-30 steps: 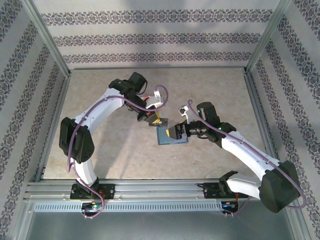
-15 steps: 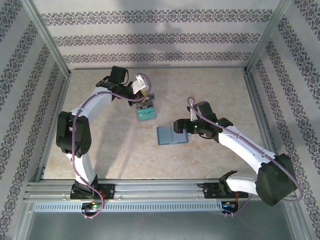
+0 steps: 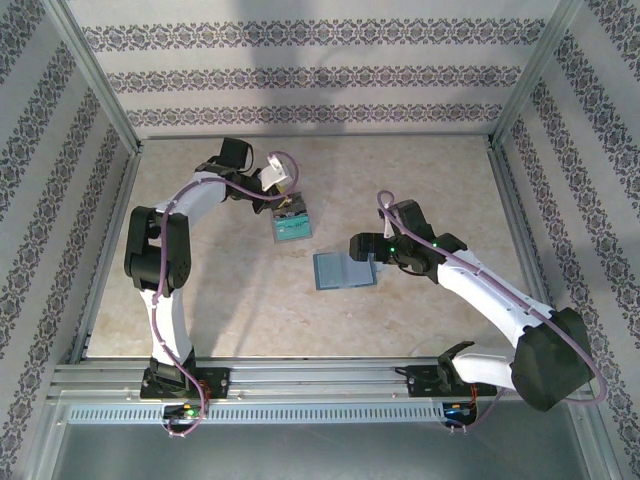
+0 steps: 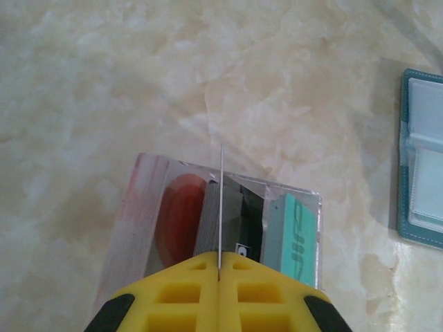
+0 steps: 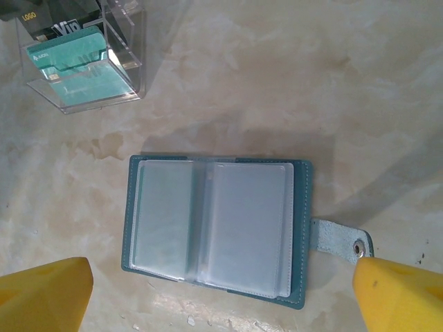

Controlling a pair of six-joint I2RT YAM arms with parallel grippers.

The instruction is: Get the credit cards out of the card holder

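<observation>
Two fingers of my right gripper [image 3: 360, 247] stand wide apart, holding nothing. The card holder [image 5: 218, 228] lies open on the table [image 5: 291, 76] just ahead of them, long side running from one finger to the other, so this arm is closer. Farther away, my left gripper [image 4: 220, 280] pinches one thin card [image 4: 221, 200] above the clear box [image 4: 145, 180] of credit cards [image 4: 294, 235].

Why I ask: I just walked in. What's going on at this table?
The left gripper is shut on a thin card, seen edge-on, above a clear box already holding red, black and teal cards. The card holder lies open on the table, its visible sleeves looking empty. The right gripper hovers open over it.
</observation>
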